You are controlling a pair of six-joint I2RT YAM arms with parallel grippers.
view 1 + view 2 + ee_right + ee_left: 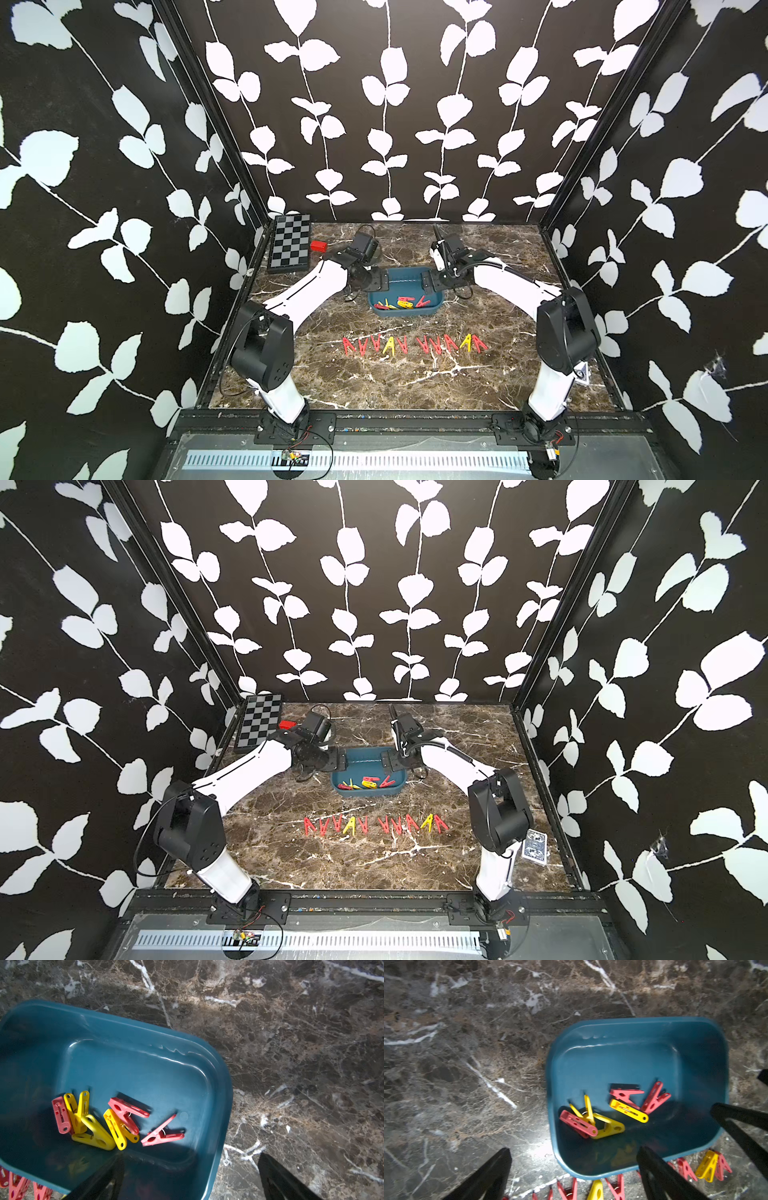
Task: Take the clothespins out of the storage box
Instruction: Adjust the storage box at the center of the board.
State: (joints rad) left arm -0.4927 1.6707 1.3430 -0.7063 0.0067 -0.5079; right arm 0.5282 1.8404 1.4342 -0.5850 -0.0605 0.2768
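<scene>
Looking in from the open front, I see the brown marbled bench hemmed by black frame rails and leaf-patterned walls on three sides. Most of it lies bare, with free room outboard of each end effector and a wide strip on their base side. A checkerboard lies flat in the far corner beyond the left end effector, with a small red block just beside it. A deck of cards sits by the right arm's elbow, well apart from the box.

The storage box stands between the two end effectors, a teal tub with rounded corners and a flared rim. The left end effector hangs over one short wall, spread wide and empty, one finger over the bench and the other over the box's inside. The right end effector mirrors it at the opposite short wall, also gaping with nothing in it.

A row of clothespins lies on the bench on the base side of both end effectors, clear of the box's near rim. They are red A-shapes with two yellow among them. Six clothespins are in the box, three red and three yellow. They lie tangled along its near wall, between the end effectors and touched by neither.
</scene>
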